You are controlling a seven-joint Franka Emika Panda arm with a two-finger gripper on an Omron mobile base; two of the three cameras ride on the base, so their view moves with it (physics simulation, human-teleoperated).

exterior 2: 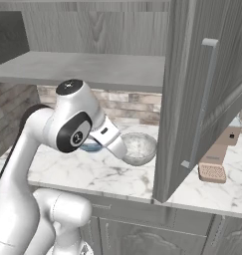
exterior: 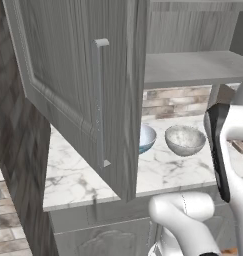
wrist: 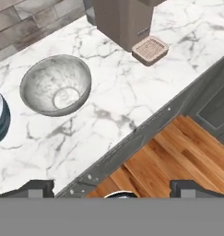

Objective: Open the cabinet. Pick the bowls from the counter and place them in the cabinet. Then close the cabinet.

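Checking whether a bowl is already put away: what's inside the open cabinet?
The cabinet shows a bare grey shelf; both bowls sit on the counter. The open door hides part of its interior.

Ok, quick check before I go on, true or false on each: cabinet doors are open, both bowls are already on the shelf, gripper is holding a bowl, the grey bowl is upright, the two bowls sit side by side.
1. The cabinet doors are open. True.
2. Both bowls are on the shelf. False: the blue bowl and the grey speckled bowl stand on the counter.
3. The gripper holds a bowl. False: its jaws are open and hold nothing.
4. The grey speckled bowl is upright. True.
5. The bowls sit side by side. True.
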